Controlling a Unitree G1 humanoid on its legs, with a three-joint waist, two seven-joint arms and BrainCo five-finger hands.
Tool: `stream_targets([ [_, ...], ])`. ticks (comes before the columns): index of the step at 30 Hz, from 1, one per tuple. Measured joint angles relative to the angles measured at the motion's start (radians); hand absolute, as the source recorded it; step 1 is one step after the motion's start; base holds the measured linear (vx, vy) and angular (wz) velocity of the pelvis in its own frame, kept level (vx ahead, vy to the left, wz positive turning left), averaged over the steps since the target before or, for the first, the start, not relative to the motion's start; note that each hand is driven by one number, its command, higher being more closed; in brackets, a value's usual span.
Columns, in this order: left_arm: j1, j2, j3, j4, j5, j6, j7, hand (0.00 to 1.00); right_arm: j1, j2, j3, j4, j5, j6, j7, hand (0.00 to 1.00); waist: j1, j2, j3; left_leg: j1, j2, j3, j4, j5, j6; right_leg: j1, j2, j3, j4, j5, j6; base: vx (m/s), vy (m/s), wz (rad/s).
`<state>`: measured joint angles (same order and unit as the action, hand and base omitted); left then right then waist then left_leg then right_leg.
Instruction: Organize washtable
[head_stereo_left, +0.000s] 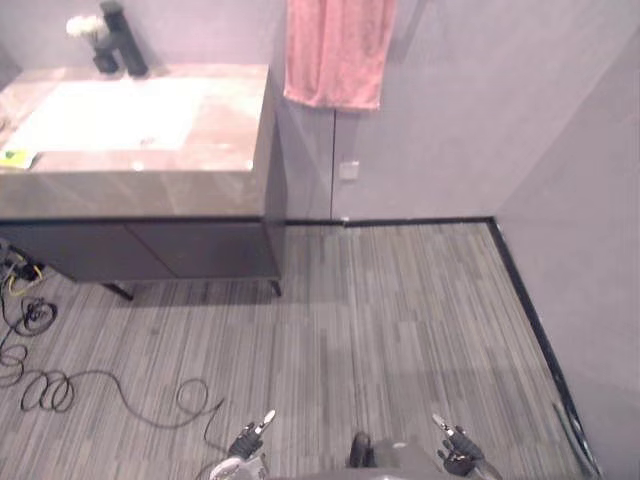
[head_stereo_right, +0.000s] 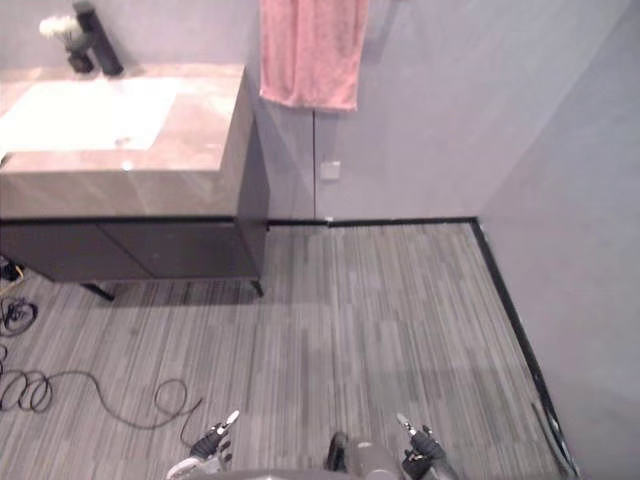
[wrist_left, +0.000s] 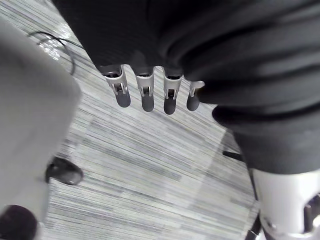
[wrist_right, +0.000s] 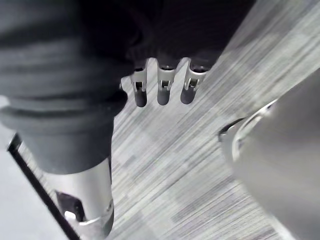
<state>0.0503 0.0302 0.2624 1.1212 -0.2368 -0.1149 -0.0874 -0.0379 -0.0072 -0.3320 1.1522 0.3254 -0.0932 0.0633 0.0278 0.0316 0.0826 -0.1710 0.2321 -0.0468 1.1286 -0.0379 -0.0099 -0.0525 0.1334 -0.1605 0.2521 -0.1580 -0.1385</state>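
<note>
Vanity unit (head_stereo_left: 225, 135) with a pale basin (head_stereo_left: 110, 112) stands ahead on the left, with a black tap (head_stereo_left: 122, 40) at its back and a pink towel (head_stereo_left: 338, 50) on the wall beside it. The left hand (head_stereo_left: 250, 438) and right hand (head_stereo_left: 458, 448) hang low over the floor (head_stereo_left: 380, 320), well apart from the vanity unit. Their fingers (wrist_left: 145, 95) are straight and relaxed and hold nothing.

A pink towel (head_stereo_left: 338, 50) hangs flat against the pale grey back wall (head_stereo_left: 470, 110). Below its lower edge, and apart from it, a small white socket plate (head_stereo_left: 348, 170) sits on the same wall. The floor (head_stereo_left: 400, 320) is grey with fine stripes in plank-like patches. A black skirting strip (head_stereo_left: 420, 221) runs along the foot of the back wall, then turns at the corner and follows the side wall (head_stereo_left: 590, 220).
</note>
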Motion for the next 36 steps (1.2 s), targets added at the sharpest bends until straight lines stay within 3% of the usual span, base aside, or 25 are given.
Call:
stream_targets([
  [2, 0.001, 0.014, -0.037, -0.029, -0.03, -0.011, 0.004, 0.0, -0.029, 0.011, 0.057, -0.001, 0.018, -0.009, -0.007, 0.0, 0.018, -0.017, 0.014, -0.127, -0.05, -0.006, 0.042, -0.09, -0.008, 0.099, -0.002, 0.041, -0.052, -0.005, -0.008, 0.5, -0.127, -0.37],
  [4, -0.004, 0.012, -0.047, -0.036, -0.042, -0.025, 0.005, 0.0, -0.058, 0.015, 0.062, 0.001, 0.018, -0.011, -0.02, 0.0, 0.041, -0.014, 0.026, -0.228, -0.095, 0.018, -0.036, -0.173, -0.025, 0.172, -0.017, 0.085, -0.093, -0.02, -0.015, 0.51, -0.002, -0.55],
  [6, -0.003, 0.001, -0.05, -0.052, -0.06, -0.029, 0.005, 0.0, -0.073, 0.027, 0.065, -0.02, 0.018, -0.013, -0.021, 0.0, 0.059, -0.016, 0.042, -0.291, -0.115, 0.118, -0.286, -0.197, -0.009, 0.251, -0.055, 0.125, -0.134, -0.054, 0.005, 0.42, 0.115, -0.75],
  [8, 0.009, -0.013, -0.016, -0.051, -0.061, -0.032, 0.006, 0.0, -0.068, 0.02, 0.055, -0.045, 0.018, -0.017, -0.019, 0.0, 0.064, 0.006, 0.029, -0.301, -0.14, 0.135, -0.626, -0.159, -0.057, 0.291, -0.075, 0.164, -0.167, -0.128, 0.023, 0.49, 0.201, -0.66],
  [9, 0.016, -0.019, 0.002, -0.049, -0.067, -0.039, 0.004, 0.0, -0.068, 0.019, 0.046, -0.03, 0.017, -0.016, -0.019, 0.0, 0.074, 0.009, 0.024, -0.314, -0.167, 0.112, -0.621, -0.062, -0.015, 0.317, -0.089, 0.195, -0.168, -0.183, 0.033, 0.38, 0.181, -0.45],
  [10, 0.02, -0.02, 0.016, -0.049, -0.067, -0.042, 0.003, 0.0, -0.068, 0.024, 0.045, -0.016, 0.017, -0.013, -0.021, 0.0, 0.071, -0.007, 0.013, -0.314, -0.202, 0.101, -0.614, -0.05, 0.011, 0.317, -0.112, 0.201, -0.15, -0.206, 0.027, 0.65, 0.22, -0.33],
  [11, 0.019, -0.008, 0.065, -0.044, -0.062, -0.041, 0.005, 0.0, -0.062, 0.035, 0.045, -0.005, 0.015, -0.013, -0.02, 0.0, 0.064, -0.059, 0.0, -0.298, -0.243, 0.127, -0.606, -0.084, 0.063, 0.307, -0.163, 0.228, -0.082, -0.217, 0.035, 0.49, 0.11, -0.03],
  [12, 0.018, -0.006, 0.084, -0.042, -0.062, -0.039, 0.004, 0.0, -0.053, 0.037, 0.046, -0.005, 0.015, -0.013, -0.02, 0.0, 0.065, -0.072, -0.002, -0.284, -0.255, 0.137, -0.606, -0.09, 0.079, 0.297, -0.181, 0.247, -0.043, -0.204, 0.056, 0.73, 0.19, -0.04],
  [13, 0.019, -0.005, 0.105, -0.037, -0.061, -0.031, 0.006, 0.0, -0.033, 0.038, 0.053, -0.005, 0.015, -0.013, -0.02, 0.0, 0.074, -0.086, -0.01, -0.249, -0.268, 0.15, -0.606, -0.116, 0.098, 0.269, -0.189, 0.279, 0.069, -0.171, 0.1, 0.75, 0.217, 0.01],
  [14, 0.017, 0.006, 0.099, -0.028, -0.054, -0.022, 0.005, 0.0, -0.022, 0.041, 0.051, -0.002, 0.015, -0.013, -0.016, 0.0, 0.071, -0.096, -0.011, -0.182, -0.283, 0.168, -0.62, -0.139, 0.131, 0.214, -0.189, 0.302, 0.26, -0.099, 0.205, 0.61, 0.185, -0.01],
  [15, 0.016, 0.008, 0.098, -0.028, -0.051, -0.02, 0.005, 0.0, -0.019, 0.042, 0.05, -0.001, 0.014, -0.013, -0.016, 0.0, 0.071, -0.097, -0.011, -0.166, -0.287, 0.168, -0.629, -0.143, 0.134, 0.198, -0.189, 0.306, 0.308, -0.078, 0.236, 0.59, 0.166, -0.08],
  [16, 0.013, 0.009, 0.088, -0.024, -0.033, -0.012, 0.005, 0.0, -0.014, 0.041, 0.049, -0.002, 0.011, -0.015, -0.009, 0.0, 0.069, -0.093, -0.008, -0.088, -0.296, 0.162, -0.669, -0.158, 0.141, 0.124, -0.184, 0.311, 0.526, -0.03, 0.349, 0.41, 0.1, -0.1],
  [18, 0.009, 0.007, 0.05, -0.021, -0.025, -0.005, 0.004, 0.0, 0.015, 0.039, 0.049, -0.012, -0.006, -0.016, 0.006, 0.0, 0.065, -0.085, -0.008, 0.025, -0.308, 0.141, -0.718, -0.159, 0.143, 0.022, -0.187, 0.268, 0.785, -0.006, 0.395, 0.46, 0.085, 0.04],
  [20, -0.007, 0.003, 0.015, -0.02, -0.019, -0.005, 0.004, 0.0, 0.05, 0.038, 0.05, -0.028, -0.011, -0.015, 0.006, 0.0, 0.064, -0.064, -0.006, 0.12, -0.306, 0.126, -0.775, -0.16, 0.143, -0.078, -0.199, 0.201, 0.884, -0.034, 0.331, 0.4, 0.013, 0.09],
  [21, -0.02, 0.0, -0.007, -0.009, 0.0, -0.006, 0.005, 0.0, 0.049, 0.029, 0.047, -0.039, -0.013, -0.018, 0.006, 0.0, 0.062, -0.064, -0.012, 0.194, -0.302, 0.117, -0.846, -0.162, 0.146, -0.135, -0.208, 0.152, 0.843, -0.076, 0.254, 0.39, -0.012, 0.11],
  [22, -0.04, 0.002, -0.034, 0.009, 0.015, -0.005, 0.006, 0.0, 0.047, 0.021, 0.048, -0.038, -0.013, -0.018, 0.006, 0.0, 0.057, -0.054, -0.004, 0.25, -0.3, 0.097, -0.898, -0.163, 0.145, -0.171, -0.207, 0.128, 0.765, -0.107, 0.21, 0.32, -0.025, 0.2],
  [23, -0.048, 0.001, -0.039, 0.013, 0.015, -0.005, 0.005, 0.0, 0.046, 0.019, 0.048, -0.038, -0.013, -0.018, 0.006, 0.0, 0.048, -0.054, -0.004, 0.271, -0.298, 0.087, -0.919, -0.164, 0.144, -0.185, -0.207, 0.118, 0.703, -0.118, 0.194, 0.28, -0.05, 0.53],
  [25, -0.079, -0.017, -0.062, 0.011, 0.014, -0.009, 0.008, 0.0, 0.041, 0.008, 0.058, -0.038, -0.012, -0.027, 0.005, 0.0, 0.027, -0.044, -0.012, 0.295, -0.276, 0.047, -0.946, -0.198, 0.106, -0.216, -0.208, 0.105, 0.332, -0.102, 0.193, 0.27, -0.069, 0.63],
  [26, -0.084, -0.019, -0.066, 0.01, 0.014, -0.011, 0.008, 0.0, 0.041, 0.006, 0.06, -0.037, -0.012, -0.028, 0.005, 0.0, 0.027, -0.045, -0.013, 0.296, -0.273, 0.037, -0.945, -0.204, 0.101, -0.22, -0.209, 0.118, 0.245, -0.081, 0.188, 0.29, -0.103, 0.5],
  [28, -0.075, -0.033, -0.058, 0.01, 0.013, -0.018, 0.027, 0.0, 0.036, -0.004, 0.106, -0.024, -0.01, -0.029, 0.001, 0.0, 0.011, -0.042, -0.031, 0.311, -0.25, -0.002, -0.945, -0.233, 0.06, -0.225, -0.204, 0.193, 0.022, 0.049, 0.196, 0.34, -0.167, 0.49],
  [30, -0.061, -0.036, -0.054, 0.011, 0.014, -0.021, 0.028, 0.0, 0.034, -0.011, 0.125, 0.009, -0.012, -0.029, 0.001, 0.0, 0.01, -0.036, -0.052, 0.347, -0.208, -0.031, -0.965, -0.26, 0.022, -0.208, -0.176, 0.176, 0.017, 0.146, 0.205, 0.44, -0.337, 0.44],
  [31, -0.052, -0.039, -0.054, 0.011, 0.014, -0.022, 0.028, 0.0, 0.032, -0.011, 0.124, 0.02, -0.013, -0.023, 0.002, 0.0, 0.012, -0.022, -0.077, 0.357, -0.17, -0.046, -0.972, -0.265, 0.013, -0.2, -0.15, 0.143, 0.022, 0.146, 0.185, 0.43, -0.368, 0.46],
  [32, -0.051, -0.038, -0.054, 0.011, 0.014, -0.023, 0.027, 0.0, 0.025, -0.009, 0.12, 0.033, -0.014, -0.021, 0.002, 0.0, 0.011, -0.029, -0.084, 0.353, -0.155, -0.056, -0.953, -0.263, 0.01, -0.187, -0.141, 0.124, 0.023, 0.142, 0.176, 0.45, -0.384, 0.5],
  [35, -0.046, -0.065, -0.034, 0.021, 0.013, -0.022, 0.026, 0.0, 0.022, -0.015, 0.095, 0.046, -0.017, -0.017, 0.001, 0.0, 0.007, 0.001, -0.088, 0.276, -0.109, -0.092, -0.737, -0.252, -0.008, -0.104, -0.105, 0.054, -0.021, 0.112, 0.129, 0.46, -0.381, 0.51],
  [36, -0.044, -0.078, -0.035, 0.02, 0.013, -0.023, 0.025, 0.0, 0.022, -0.019, 0.107, 0.046, -0.017, -0.015, 0.001, 0.0, 0.012, 0.01, -0.084, 0.221, -0.098, -0.089, -0.58, -0.231, -0.04, -0.054, -0.091, 0.041, -0.048, 0.102, 0.113, 0.25, -0.218, 0.31],
])
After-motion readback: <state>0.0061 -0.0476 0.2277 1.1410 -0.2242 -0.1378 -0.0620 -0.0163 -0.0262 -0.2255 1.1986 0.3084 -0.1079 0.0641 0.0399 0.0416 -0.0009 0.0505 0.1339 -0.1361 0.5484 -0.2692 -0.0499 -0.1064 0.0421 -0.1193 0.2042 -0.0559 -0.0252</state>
